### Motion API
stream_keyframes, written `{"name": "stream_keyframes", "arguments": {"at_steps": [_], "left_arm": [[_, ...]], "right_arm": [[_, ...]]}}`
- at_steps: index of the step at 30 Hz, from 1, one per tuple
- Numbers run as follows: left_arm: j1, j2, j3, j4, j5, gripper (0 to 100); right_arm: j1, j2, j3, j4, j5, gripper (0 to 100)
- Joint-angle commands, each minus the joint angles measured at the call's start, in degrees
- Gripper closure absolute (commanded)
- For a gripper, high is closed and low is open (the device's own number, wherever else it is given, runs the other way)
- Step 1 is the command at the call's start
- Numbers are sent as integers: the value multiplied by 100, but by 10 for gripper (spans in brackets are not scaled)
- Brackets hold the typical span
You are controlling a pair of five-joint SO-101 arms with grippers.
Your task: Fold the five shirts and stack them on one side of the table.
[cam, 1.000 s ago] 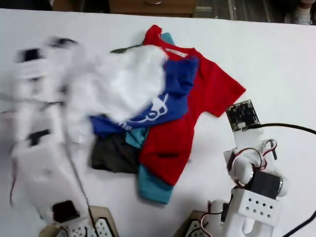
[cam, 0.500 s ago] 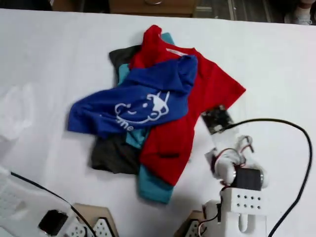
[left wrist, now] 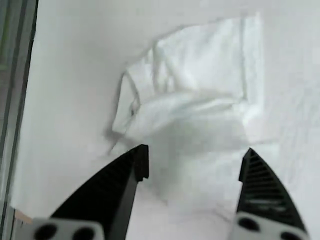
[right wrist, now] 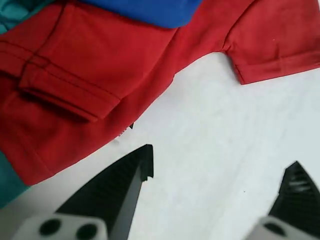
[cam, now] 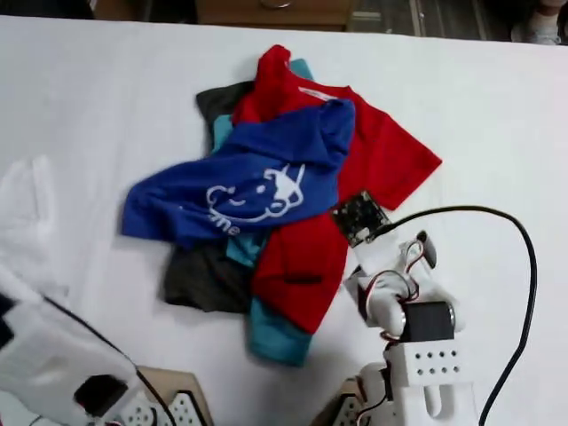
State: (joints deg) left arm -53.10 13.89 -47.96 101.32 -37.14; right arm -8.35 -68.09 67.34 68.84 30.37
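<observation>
From above, the white bench (cam: 497, 115) carries a loose pile of four shirts near its middle. The blue shirt (cam: 257, 177) lies on top, with a white cartoon face and a short line of white lettering under it, too small to make out. The red shirt (cam: 355, 169) spreads out beneath it on the right side. A teal shirt (cam: 275, 333) and a dark grey shirt (cam: 204, 275) stick out from under both. The white shirt (cam: 27, 209) lies apart at the left edge of the bench. The right arm (cam: 417, 337) stands at the near edge, just beside the red shirt's hem, with a black cable (cam: 525, 266) looping beside it.

In the left wrist view, the left tool (left wrist: 195, 152) is spread wide above the crumpled white shirt (left wrist: 200, 95), which rests on the bench (left wrist: 75, 50); the prongs hold nothing.

In the right wrist view, the right tool (right wrist: 220, 160) is also spread wide, over bare bench (right wrist: 225, 120) just beside the red shirt (right wrist: 100, 65). The blue shirt (right wrist: 145, 7) overlaps the red one, and the teal shirt (right wrist: 6, 182) shows under it. No label on them can be read.
</observation>
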Motion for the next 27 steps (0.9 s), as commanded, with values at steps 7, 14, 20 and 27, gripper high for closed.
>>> {"name": "stream_keyframes", "arguments": {"at_steps": [7, 14, 20, 27], "left_arm": [[4299, -589, 2958, -580, 862, 689], [6022, -545, 4040, -1758, 1116, 688], [6760, -308, 5112, -2743, 1090, 687], [6875, 1697, 4725, -2505, 1108, 690]], "right_arm": [[769, -13, -35, -92, 0, 594], [2149, -22, -35, -66, 993, 594], [2791, -40, -35, -66, 1415, 594], [2765, -57, -62, 101, 1389, 594]]}}
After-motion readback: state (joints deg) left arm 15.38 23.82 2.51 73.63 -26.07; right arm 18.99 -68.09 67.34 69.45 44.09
